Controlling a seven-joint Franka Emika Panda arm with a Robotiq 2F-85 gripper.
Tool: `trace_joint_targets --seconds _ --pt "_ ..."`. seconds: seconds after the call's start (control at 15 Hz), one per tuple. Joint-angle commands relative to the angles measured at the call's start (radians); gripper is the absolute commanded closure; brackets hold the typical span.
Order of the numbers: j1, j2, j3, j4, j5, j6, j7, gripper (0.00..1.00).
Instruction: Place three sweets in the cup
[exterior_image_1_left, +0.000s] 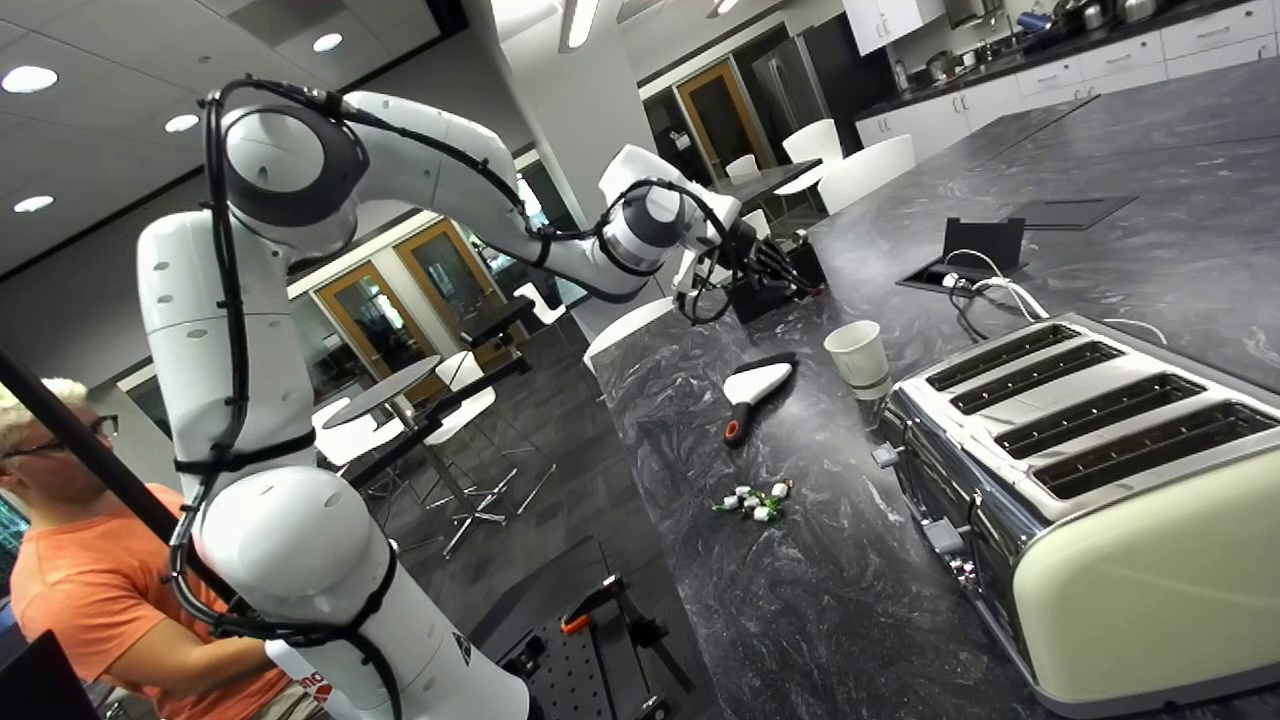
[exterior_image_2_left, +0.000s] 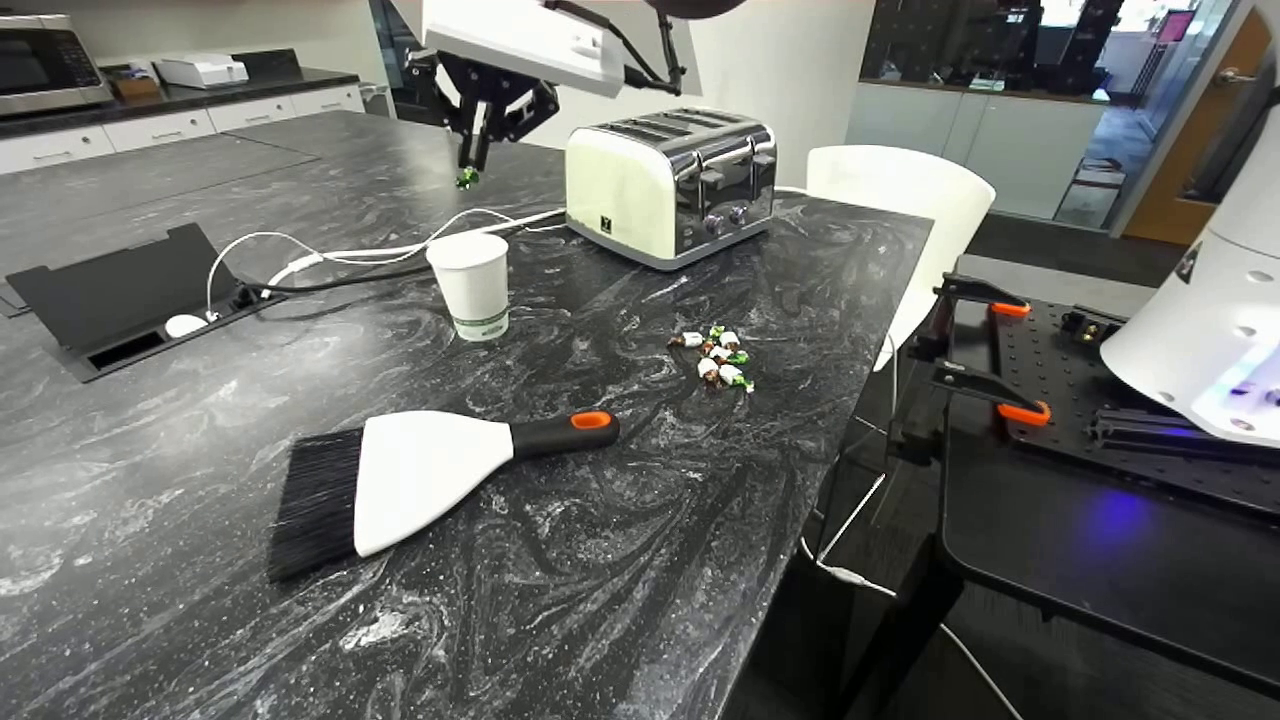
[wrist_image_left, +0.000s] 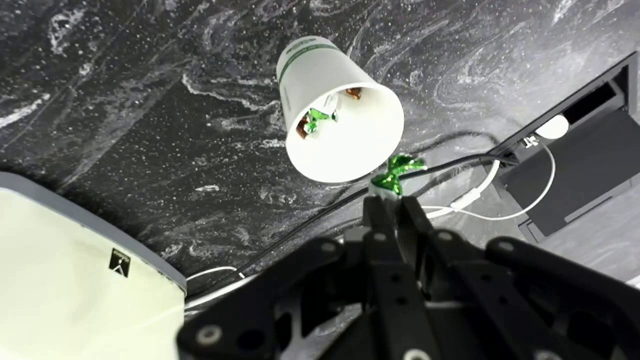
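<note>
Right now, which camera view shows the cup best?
The wrist view: it looks into the cup, showing wrapped sweets inside. Both exterior views show the cup upright, mostly its outer wall; I cannot make out its contents there.

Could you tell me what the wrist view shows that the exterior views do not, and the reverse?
Only the wrist view shows green and brown sweet wrappers inside the cup. Only the exterior views show the brush and the pile of sweets on the countertop. All share the cup, the toaster and the gripper; the sweet in its grip shows in the wrist view and an exterior view.
</note>
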Motion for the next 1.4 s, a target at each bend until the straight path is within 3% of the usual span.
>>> trace_joint_targets --seconds 0.0,0.33,0.4,0.47,0.67,1.0,1.13,1.33 --pt "-0.092 0.117 0.090 0.136 0.022 -0.083 -0.018 0.97" --pt "-0.177 0.219 0.159 0.239 0.041 -0.138 -0.038 0.97" --pt "-0.187 0.232 0.169 0.252 0.046 -0.140 -0.046 0.64" --pt "-0.194 0.241 0.176 0.262 0.051 -0.141 -0.053 0.63" --pt "-0.211 0.232 0.201 0.255 0.078 -0.114 -0.077 0.42" --pt "-0.166 0.039 0.179 0.056 0.018 -0.047 -0.100 0.03" --pt "-0.157 -0.057 0.167 -0.040 -0.020 -0.080 -0.107 0.00" --pt "-0.219 -0.195 0.223 -0.196 -0.022 -0.137 -0.186 0.00"
